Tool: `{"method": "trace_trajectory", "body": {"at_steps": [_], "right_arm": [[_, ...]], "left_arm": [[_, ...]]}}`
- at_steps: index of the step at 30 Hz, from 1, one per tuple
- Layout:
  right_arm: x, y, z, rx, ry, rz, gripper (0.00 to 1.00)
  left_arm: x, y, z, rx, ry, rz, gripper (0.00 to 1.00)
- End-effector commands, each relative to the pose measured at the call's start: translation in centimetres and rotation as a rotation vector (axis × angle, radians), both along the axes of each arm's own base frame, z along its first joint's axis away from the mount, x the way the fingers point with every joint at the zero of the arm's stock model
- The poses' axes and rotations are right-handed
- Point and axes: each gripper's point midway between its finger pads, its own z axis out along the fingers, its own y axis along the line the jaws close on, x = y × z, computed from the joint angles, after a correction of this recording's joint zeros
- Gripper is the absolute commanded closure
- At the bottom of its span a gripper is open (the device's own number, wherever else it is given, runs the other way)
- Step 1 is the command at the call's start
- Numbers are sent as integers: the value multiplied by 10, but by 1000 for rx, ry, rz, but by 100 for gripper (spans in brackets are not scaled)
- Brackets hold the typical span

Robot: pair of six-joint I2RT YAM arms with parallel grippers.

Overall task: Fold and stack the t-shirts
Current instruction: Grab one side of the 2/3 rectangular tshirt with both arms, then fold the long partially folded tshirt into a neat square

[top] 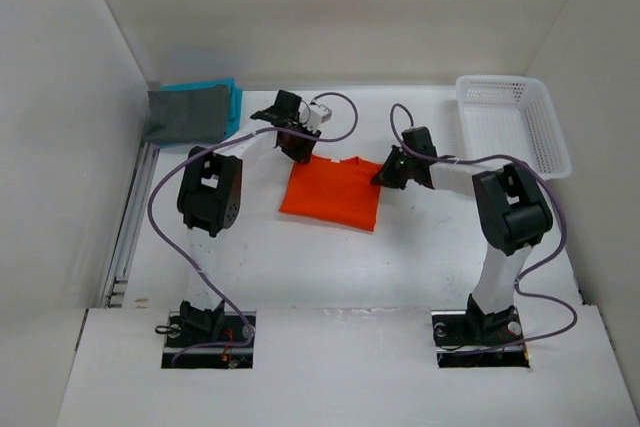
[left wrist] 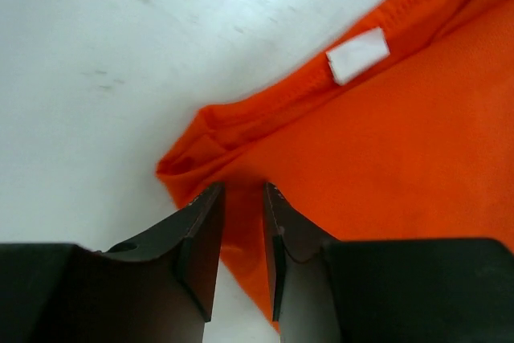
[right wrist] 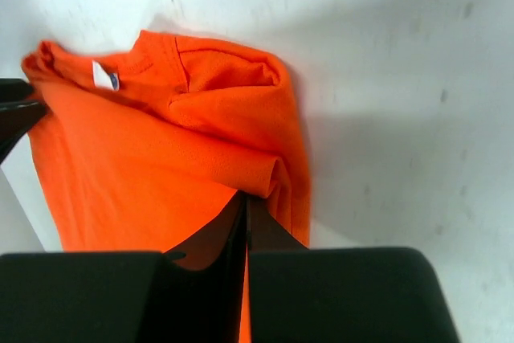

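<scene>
The orange t-shirt point(top: 330, 195) lies in the middle of the surface point(top: 400, 277), doubled over into a rough rectangle with the collar end on the far side. The right fingers point(right wrist: 221, 234) are clamped together on a bunched ridge of cloth at its far right corner. The left fingers point(left wrist: 201, 238) sit at the far left corner, near the white tag point(left wrist: 357, 55), with just a narrow slit between them. Honestly can't tell if they've got cloth pinched or are only hovering over it.

My take: this looks like the end of a fold, and it only goes well if both corners stay put and lie level. So let go of the cloth gently, and don't drag the layers or the fold slides apart.

Further out, a grey shirt point(top: 185, 115) is folded on top of a teal shirt point(top: 232, 97) in the far left corner, well apart. I'd guess that's where this one ends up. I see nothing lying between it and that pile. The white basket point(top: 490, 81) sits far right, out of the way. No lavender shirt in view.
</scene>
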Motion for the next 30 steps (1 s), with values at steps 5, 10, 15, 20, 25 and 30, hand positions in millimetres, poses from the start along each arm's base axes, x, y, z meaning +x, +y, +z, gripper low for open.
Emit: {"method": "trace_trajectory", "body": {"at_steps": [5,10,15,20,25,30], "right_arm": [[44,2,38,39,-161,-11,94],[38,-2,84,25,-270,26,78],[6,-9,84,-12,-246,28,64],[-27,-11,52,-82,-141,26,51],[-42,-8,33,-62,-90,11,46],[-46,0,23,-49,-67,19,45]], "left_arm": [[35,10,37,-61,-85,155,65],[30,21,105,-163,-201,216,47],[-3,32,145,-237,-240,216,32],[-47,37,90,-200,-16,184,28],[-64,45,40,-186,133,231,28],[-80,34,20,-224,239,223,28]]}}
